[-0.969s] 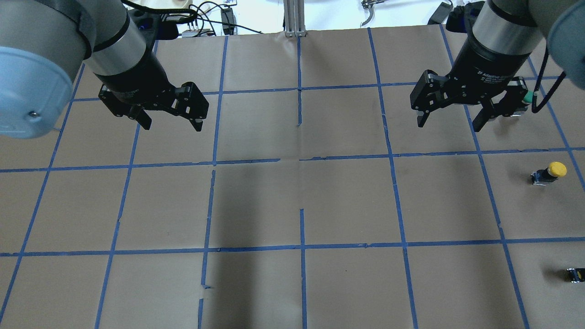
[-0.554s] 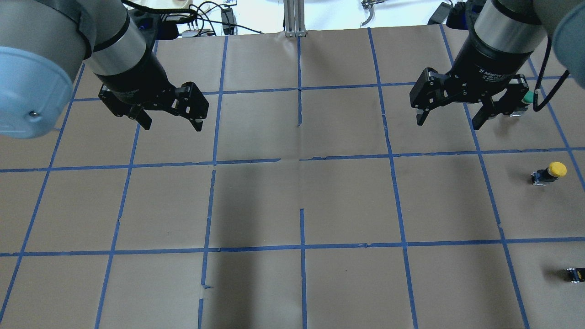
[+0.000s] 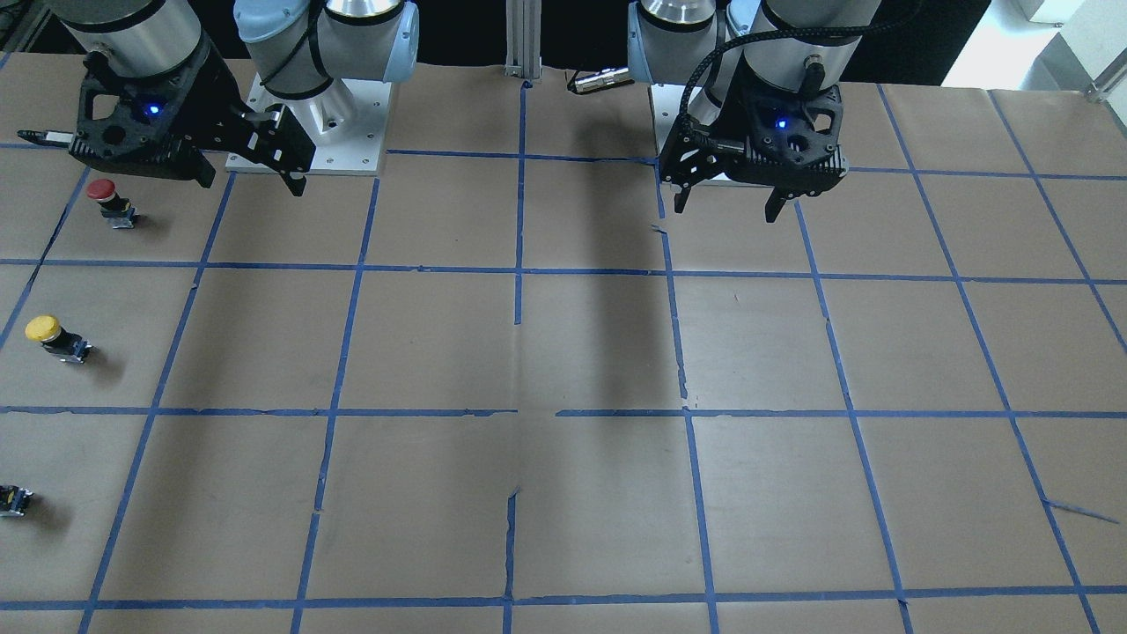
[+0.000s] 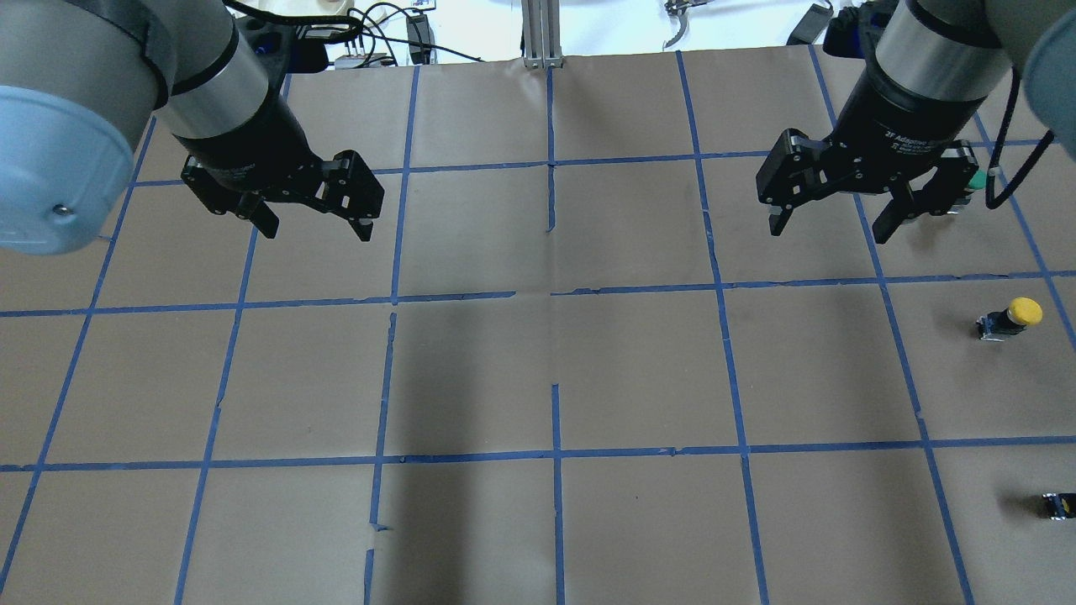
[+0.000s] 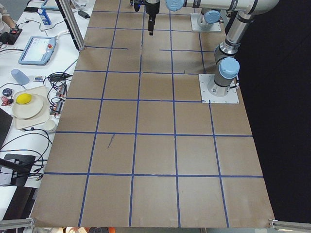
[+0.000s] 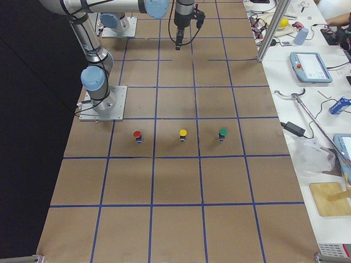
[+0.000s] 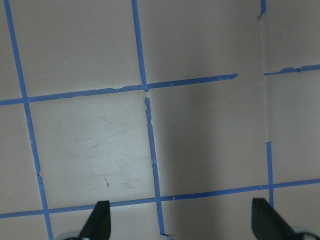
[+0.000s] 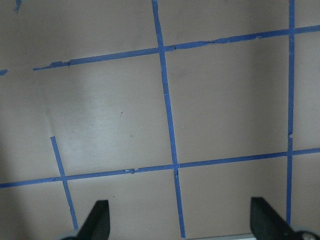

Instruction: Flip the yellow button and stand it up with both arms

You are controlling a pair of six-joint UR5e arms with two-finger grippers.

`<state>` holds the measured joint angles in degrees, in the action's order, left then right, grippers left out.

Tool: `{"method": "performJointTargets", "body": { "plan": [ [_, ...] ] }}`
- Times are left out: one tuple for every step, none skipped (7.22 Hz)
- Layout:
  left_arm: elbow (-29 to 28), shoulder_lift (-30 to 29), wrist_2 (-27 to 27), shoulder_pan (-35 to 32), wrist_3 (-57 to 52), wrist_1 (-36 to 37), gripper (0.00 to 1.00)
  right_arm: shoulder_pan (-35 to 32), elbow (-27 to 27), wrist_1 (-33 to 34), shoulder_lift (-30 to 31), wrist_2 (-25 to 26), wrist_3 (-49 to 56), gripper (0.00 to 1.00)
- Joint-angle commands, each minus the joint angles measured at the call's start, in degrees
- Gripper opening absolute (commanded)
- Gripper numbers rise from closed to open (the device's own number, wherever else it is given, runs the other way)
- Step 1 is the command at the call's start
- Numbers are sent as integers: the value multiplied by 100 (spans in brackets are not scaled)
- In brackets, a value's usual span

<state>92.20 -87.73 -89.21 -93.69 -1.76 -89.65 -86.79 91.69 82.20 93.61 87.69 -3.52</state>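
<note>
The yellow button (image 4: 1011, 319) is being shown standing on its dark body, cap uppermost and long axis vertical. In the overhead and front-facing views it is being shown leaning sideways, but in the exterior right view the cap is being shown straight over the body. It is being borne by the table (image 4: 639, 370), well apart from the right gripper (image 4: 828, 230), outward of its fingers and far from the left gripper (image 4: 318, 229). Both pairs of fingers are being held spread wide over the taped paper, with nothing being pinched. A green button (image 4: 973, 178) is being half hidden behind the right gripper's outer finger and is being shown whole only in the exterior right view. A red button (image 3: 104, 195) is being shown outward of the right fingers in the front-facing view. A small dark block (image 4: 1059, 504) is being cut off by the frame edge, but it does have a cap.
</note>
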Motion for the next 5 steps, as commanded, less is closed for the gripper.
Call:
{"method": "performJointTargets", "body": {
  "plan": [
    [0,2,0,0,0,0,100,-4,7,-20,26,11,0,100],
    [0,2,0,0,0,0,100,-4,16,-20,8,20,0,100],
    [0,2,9,-8,0,18,100,-4,7,-11,17,20,0,100],
    [9,10,-9,-9,0,9,100,-4,7,-20,17,20,0,100],
    [9,45,0,-9,-9,0,100,-4,7,-20,17,20,0,100]
  ]
}}
